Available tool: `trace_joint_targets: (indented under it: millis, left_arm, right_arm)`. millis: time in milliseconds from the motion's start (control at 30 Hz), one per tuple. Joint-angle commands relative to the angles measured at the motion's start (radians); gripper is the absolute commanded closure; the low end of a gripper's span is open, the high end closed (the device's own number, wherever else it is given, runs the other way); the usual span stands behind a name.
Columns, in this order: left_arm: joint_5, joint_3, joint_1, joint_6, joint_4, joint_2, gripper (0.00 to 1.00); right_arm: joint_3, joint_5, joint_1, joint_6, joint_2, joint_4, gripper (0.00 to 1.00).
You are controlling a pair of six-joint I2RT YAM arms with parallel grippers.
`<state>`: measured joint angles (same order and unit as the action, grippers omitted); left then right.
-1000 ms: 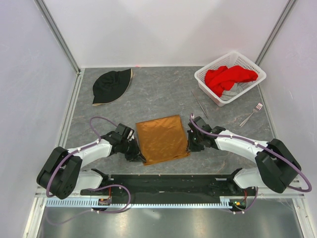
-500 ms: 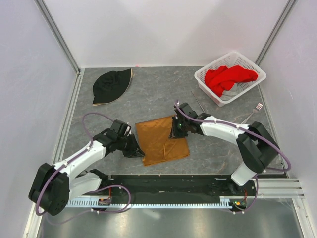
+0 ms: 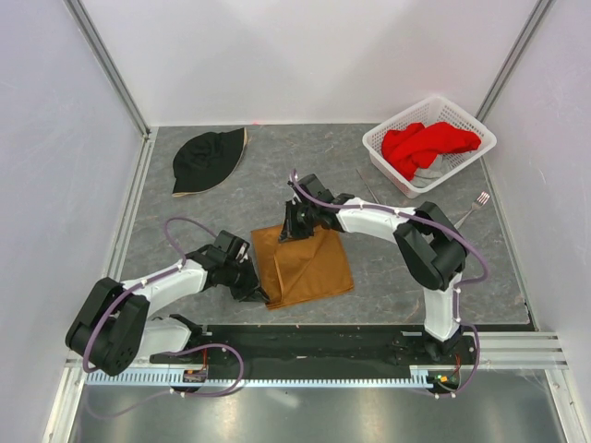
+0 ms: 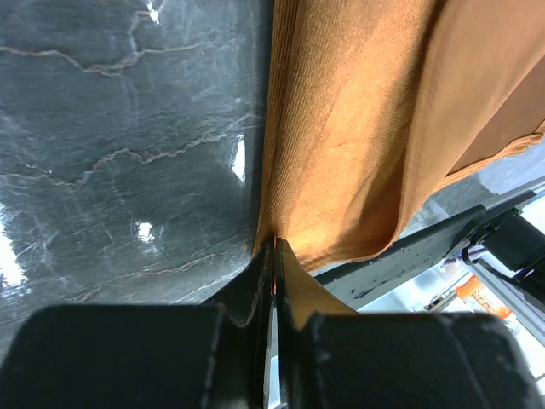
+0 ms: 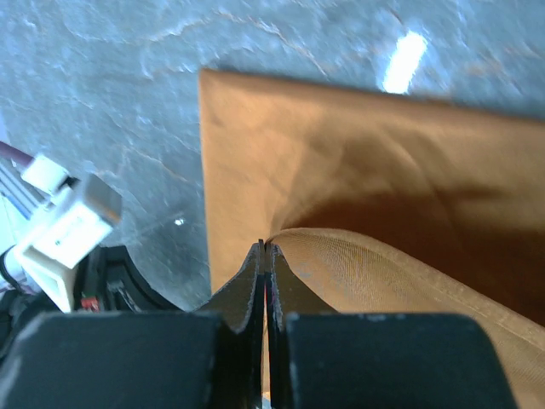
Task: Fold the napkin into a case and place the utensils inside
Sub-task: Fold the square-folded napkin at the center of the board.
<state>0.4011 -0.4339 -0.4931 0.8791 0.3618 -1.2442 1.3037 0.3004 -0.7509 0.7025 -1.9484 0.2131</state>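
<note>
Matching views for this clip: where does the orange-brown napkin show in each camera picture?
Top external: napkin mid-picture, just below centre, partly folded over.
Left wrist: napkin upper right, its corner in the fingers.
Right wrist: napkin centre and right, an edge pinched.
Shared landmark: the grey marbled table.

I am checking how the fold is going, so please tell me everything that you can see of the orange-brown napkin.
The napkin is a thin, shiny orange-brown cloth with a fine weave, lying on the grey marbled table. It is partly doubled over: a raised flap arches above the flat lower layer. The right gripper is shut on the flap's edge near the far left corner; the left gripper is shut on the near left corner. Nothing else touches it.
</note>
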Motion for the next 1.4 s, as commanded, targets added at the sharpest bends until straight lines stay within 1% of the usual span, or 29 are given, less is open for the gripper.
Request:
trace_joint_targets:
  millis: [0, 200, 467, 933, 1233, 1367]
  left_arm:
    - [-0.022, 0.027, -0.002, 0.023, -0.035, -0.003, 0.92]
    - [-0.019, 0.044, -0.002, 0.023, -0.052, -0.014, 0.92]
    - [-0.027, 0.063, -0.004, 0.026, -0.05, -0.003, 0.92]
    - [-0.033, 0.072, -0.002, 0.024, -0.052, 0.0, 0.92]
    - [-0.035, 0.078, -0.002, 0.026, -0.05, 0.003, 0.92]
    - [-0.036, 0.078, -0.004, 0.027, -0.05, 0.011, 0.92]
  right_arm:
    - [0.086, 0.046, -0.004, -0.008, -0.064, -0.053, 1.0]
    - [0.163, 0.062, -0.004, -0.008, -0.136, -0.061, 1.0]
    - [0.232, 0.083, -0.007, 0.005, -0.195, -0.073, 1.0]
    - [0.282, 0.121, -0.015, 0.009, -0.253, -0.086, 1.0]
    - [0.316, 0.117, -0.018, 0.012, -0.285, -0.086, 1.0]
    - [0.331, 0.117, -0.018, 0.012, -0.303, -0.086, 0.98]
